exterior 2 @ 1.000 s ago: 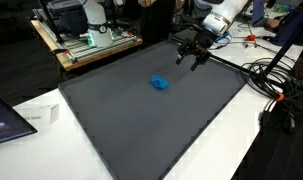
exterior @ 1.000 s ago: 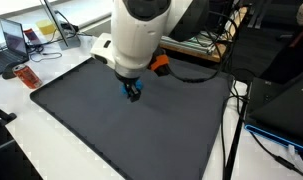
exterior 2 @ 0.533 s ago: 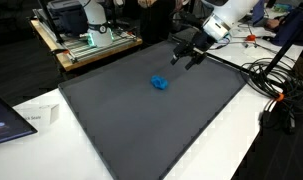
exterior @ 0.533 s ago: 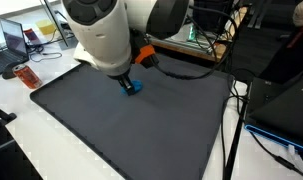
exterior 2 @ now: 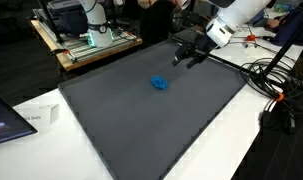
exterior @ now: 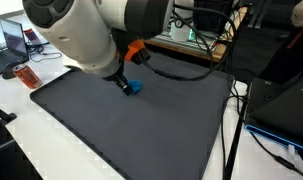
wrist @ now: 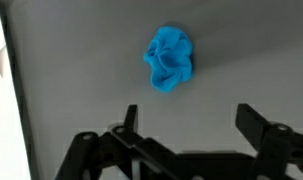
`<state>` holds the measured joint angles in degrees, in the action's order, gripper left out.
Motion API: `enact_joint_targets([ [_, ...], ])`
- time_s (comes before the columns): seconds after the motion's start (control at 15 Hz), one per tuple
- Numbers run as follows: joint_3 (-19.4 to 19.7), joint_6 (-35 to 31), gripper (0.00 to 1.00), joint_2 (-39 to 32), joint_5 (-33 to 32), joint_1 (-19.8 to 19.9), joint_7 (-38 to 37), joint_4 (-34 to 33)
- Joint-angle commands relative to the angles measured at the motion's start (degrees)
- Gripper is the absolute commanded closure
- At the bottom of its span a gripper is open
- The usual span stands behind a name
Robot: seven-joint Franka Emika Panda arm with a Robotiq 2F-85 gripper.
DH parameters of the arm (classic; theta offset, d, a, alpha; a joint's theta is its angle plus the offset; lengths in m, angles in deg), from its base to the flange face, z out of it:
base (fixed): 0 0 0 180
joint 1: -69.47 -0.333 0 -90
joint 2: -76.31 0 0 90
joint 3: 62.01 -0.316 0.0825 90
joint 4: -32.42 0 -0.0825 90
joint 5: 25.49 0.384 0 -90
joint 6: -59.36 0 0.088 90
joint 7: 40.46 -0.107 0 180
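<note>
A small crumpled blue object point(exterior 2: 159, 83) lies on the dark grey mat point(exterior 2: 141, 120). It also shows in an exterior view point(exterior: 133, 87) partly behind the arm, and in the wrist view point(wrist: 170, 59). My gripper point(exterior 2: 188, 55) hangs above the mat, well apart from the blue object. Its two black fingers are spread wide with nothing between them, as the wrist view point(wrist: 188, 115) shows. The arm's white body fills much of an exterior view point(exterior: 81, 35).
The mat point(exterior: 121, 130) lies on a white table. A laptop point(exterior: 11, 42) and a small red item point(exterior: 27, 76) stand to one side. Black cables point(exterior 2: 276, 85) trail beside the mat. A cluttered workbench point(exterior 2: 86, 40) stands behind.
The arm has turned, while the gripper has hardly shifted. The fingers stay spread. The blue object has not moved.
</note>
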<state>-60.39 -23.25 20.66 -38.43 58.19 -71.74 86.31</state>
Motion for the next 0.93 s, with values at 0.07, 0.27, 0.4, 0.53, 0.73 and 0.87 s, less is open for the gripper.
enact_joint_targets([
  [0.07, -0.07, 2.25, 0.00, -5.13, 4.22, 1.99, 7.26, -8.84],
  [0.27, -1.71, 0.90, 0.00, -6.28, 4.66, 4.03, 11.17, -10.22],
  [0.4, -2.55, 0.24, 0.00, -6.89, 5.37, 5.45, 13.63, -10.74],
  [0.53, -3.50, -0.43, 0.00, -7.33, 6.71, 7.10, 15.75, -11.08],
  [0.73, -4.96, -1.71, 0.00, -7.51, 9.22, 9.79, 18.54, -10.71],
  [0.87, -5.87, -2.32, 0.00, -7.68, 11.01, 11.67, 20.04, -10.30],
])
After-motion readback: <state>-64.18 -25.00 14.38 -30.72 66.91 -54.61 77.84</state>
